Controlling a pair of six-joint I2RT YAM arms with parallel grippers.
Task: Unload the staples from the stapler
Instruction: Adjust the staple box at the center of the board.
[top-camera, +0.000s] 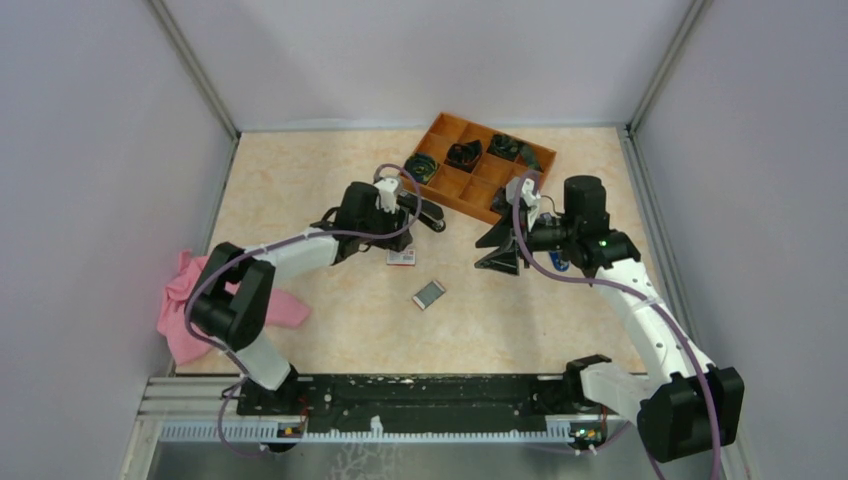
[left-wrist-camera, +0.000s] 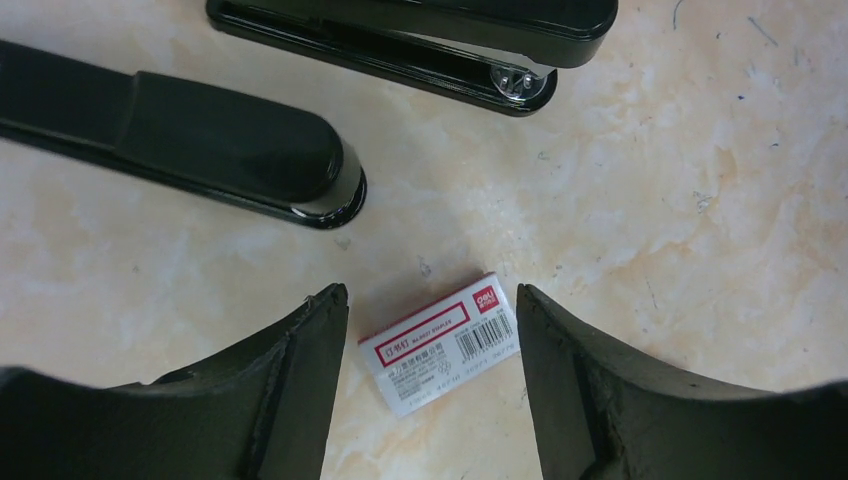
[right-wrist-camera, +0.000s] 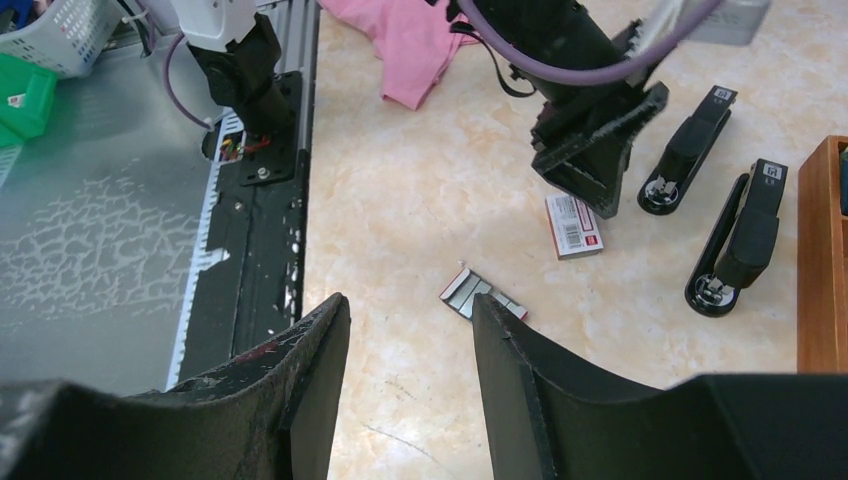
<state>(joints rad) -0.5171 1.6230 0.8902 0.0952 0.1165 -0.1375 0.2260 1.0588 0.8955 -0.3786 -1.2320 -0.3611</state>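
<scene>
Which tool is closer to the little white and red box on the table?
Left. The left tool hovers open directly above the white and red box, straddling it. The right tool is well off to the box's right in the top view.

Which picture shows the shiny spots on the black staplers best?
Left wrist view: sharpest, pale glare rims the rounded end of the glossy black plastic stapler. Right wrist view: the silvery ribbed staple strips look clear, without glare. Top view: everything tiny, glare hard to see.
</scene>
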